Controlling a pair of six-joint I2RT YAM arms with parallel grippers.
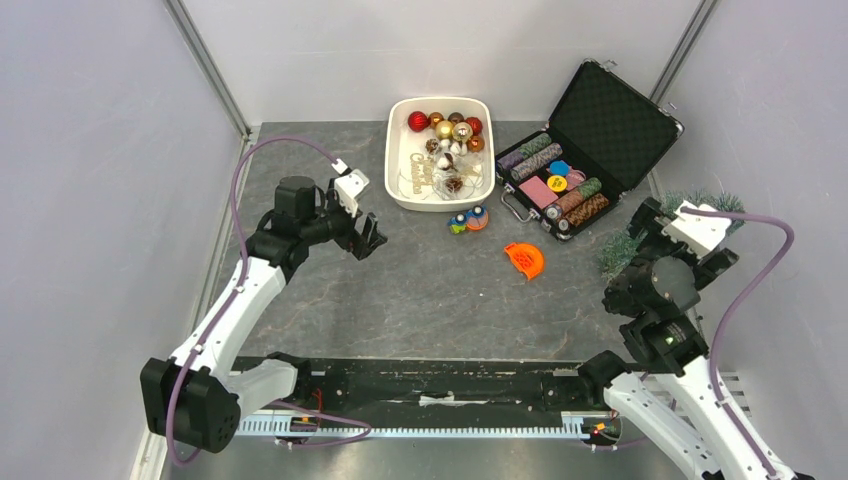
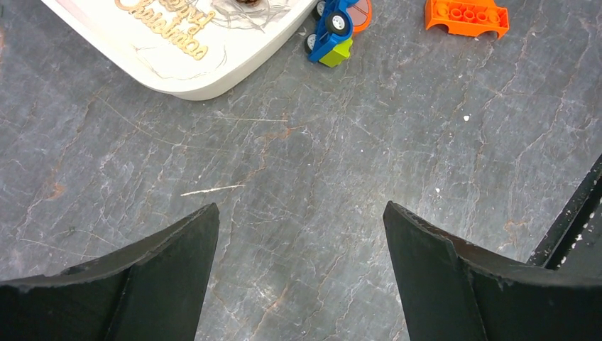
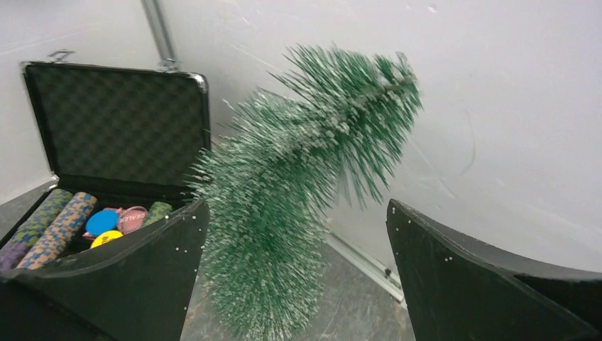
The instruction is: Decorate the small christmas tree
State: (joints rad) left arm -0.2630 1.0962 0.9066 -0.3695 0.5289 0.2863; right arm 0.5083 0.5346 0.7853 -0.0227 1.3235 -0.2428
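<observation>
The small christmas tree [image 3: 298, 213], frosted green and bristly, leans at the right wall with its tip bent against the wall; it looks blurred. In the top view the tree [image 1: 620, 250] shows on both sides of my right wrist. My right gripper [image 3: 298, 206] is open, its jaws wide apart with the tree still ahead of them, the bristles near the left finger [image 3: 142, 270]. My left gripper [image 1: 370, 235] is open and empty above bare table, just in front of the white tray [image 1: 400, 185] that holds red, gold and brown baubles [image 1: 444, 129].
An open black case [image 1: 610, 120] with poker chips sits at the back right, also in the right wrist view [image 3: 113, 128]. A small toy car [image 2: 330, 32] and an orange brick piece [image 2: 467, 17] lie on the grey tabletop in front of tray and case.
</observation>
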